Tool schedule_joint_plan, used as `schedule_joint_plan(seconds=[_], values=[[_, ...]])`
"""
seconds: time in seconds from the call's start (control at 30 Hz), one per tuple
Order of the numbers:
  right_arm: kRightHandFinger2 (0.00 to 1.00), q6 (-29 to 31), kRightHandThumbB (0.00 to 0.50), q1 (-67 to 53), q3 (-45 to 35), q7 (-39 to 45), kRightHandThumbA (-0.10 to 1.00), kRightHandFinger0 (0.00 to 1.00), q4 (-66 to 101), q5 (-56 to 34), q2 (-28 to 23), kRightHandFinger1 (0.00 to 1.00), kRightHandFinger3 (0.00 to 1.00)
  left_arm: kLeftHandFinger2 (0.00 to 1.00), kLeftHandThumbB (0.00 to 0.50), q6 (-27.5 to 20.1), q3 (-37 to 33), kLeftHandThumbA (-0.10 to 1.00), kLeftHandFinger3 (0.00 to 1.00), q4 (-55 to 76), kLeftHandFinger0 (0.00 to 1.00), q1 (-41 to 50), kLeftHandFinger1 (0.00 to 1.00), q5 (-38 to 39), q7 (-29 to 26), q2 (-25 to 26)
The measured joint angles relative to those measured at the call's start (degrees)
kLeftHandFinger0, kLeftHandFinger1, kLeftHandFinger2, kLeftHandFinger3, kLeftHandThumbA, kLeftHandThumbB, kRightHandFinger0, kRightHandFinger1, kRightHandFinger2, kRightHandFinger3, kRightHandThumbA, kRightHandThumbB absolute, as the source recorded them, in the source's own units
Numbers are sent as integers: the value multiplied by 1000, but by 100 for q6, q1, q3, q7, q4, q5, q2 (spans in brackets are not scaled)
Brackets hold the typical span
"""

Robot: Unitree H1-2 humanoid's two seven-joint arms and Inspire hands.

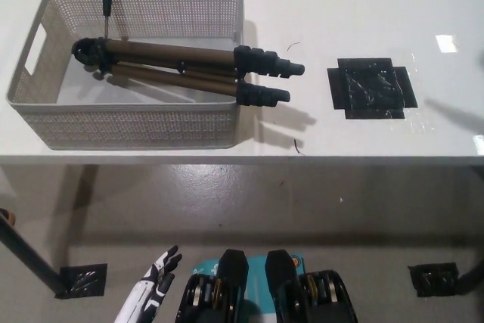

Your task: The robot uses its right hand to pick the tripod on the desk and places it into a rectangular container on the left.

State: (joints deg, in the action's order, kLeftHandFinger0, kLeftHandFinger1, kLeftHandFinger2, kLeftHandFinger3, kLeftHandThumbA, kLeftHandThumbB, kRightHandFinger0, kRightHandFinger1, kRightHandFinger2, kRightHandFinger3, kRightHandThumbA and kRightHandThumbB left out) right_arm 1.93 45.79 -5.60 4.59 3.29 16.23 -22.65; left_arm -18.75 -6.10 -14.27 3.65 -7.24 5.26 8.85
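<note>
A bronze and black tripod (185, 68) lies folded inside the grey perforated rectangular container (136, 124) at the left of the white desk. Its head sits near the container's left side, with a black handle sticking up over the far wall. Its black feet poke out over the container's right rim. My white left hand (157, 276) hangs low at the bottom left, below the desk edge, fingers apart and holding nothing. My black right hand does not show anywhere in the head view.
A patch of black tape (370, 88) marks the desk to the right of the container. The desk's front edge (302, 159) runs across the middle, with grey floor below. Black tape squares (83, 279) (432, 277) mark the floor.
</note>
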Motion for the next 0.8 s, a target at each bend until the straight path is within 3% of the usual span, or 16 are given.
schedule_joint_plan(seconds=[0.07,0.17,0.2,0.27,0.3,0.33,0.43,0.57,0.67,0.7,0.8], values=[[1000,-19,258,-593,-45,-3,1000,1000,429,-90,79,1000,1000,1000,143,16,2,1000,1000,5,1000,3,1000,9,1,-7],[1000,-15,300,-1621,-86,-11,1000,1000,1090,-230,335,1000,1000,1000,118,50,7,1000,1000,111,1000,33,1000,48,3,-13],[1000,-11,312,-1890,-88,-11,1000,1000,1237,-268,420,1000,1000,1000,134,55,10,1000,1000,163,1000,49,1000,61,2,-13],[1000,12,293,-2810,-101,-19,1000,1000,1613,-432,721,1000,1000,1000,122,89,23,1000,1000,367,1000,87,1000,145,4,-16],[1000,39,222,-3177,-107,-25,1000,1000,1767,-536,898,1000,1000,1000,128,107,32,1000,1000,482,1000,99,1000,193,5,-18],[1000,104,191,-3531,-107,-30,1000,1000,1838,-640,1069,1000,1000,1000,139,114,41,1000,1000,625,1000,103,1000,242,7,-19],[1000,379,146,-4428,-78,-33,1000,1000,1691,-915,1558,1000,1000,1000,165,141,45,1000,1000,1007,1000,102,1000,419,38,-31],[1000,725,252,-4853,16,-42,1000,1000,1097,-1020,1889,1000,1000,1000,152,160,46,1000,1000,1306,1000,138,1000,565,92,-32],[1000,944,246,-4878,115,-56,1000,1000,638,-1078,2048,1000,1000,1000,187,167,64,1000,1000,1391,1000,147,1000,642,105,-33],[1000,1043,228,-4876,152,-57,1000,1000,412,-1111,2118,1000,1000,1000,162,178,68,1000,1000,1391,1000,132,1000,675,108,-36],[1000,1221,192,-4877,283,-53,1000,1000,61,-1198,2247,1000,1000,1000,150,218,102,1000,1000,1388,1000,94,1000,701,113,-39]])
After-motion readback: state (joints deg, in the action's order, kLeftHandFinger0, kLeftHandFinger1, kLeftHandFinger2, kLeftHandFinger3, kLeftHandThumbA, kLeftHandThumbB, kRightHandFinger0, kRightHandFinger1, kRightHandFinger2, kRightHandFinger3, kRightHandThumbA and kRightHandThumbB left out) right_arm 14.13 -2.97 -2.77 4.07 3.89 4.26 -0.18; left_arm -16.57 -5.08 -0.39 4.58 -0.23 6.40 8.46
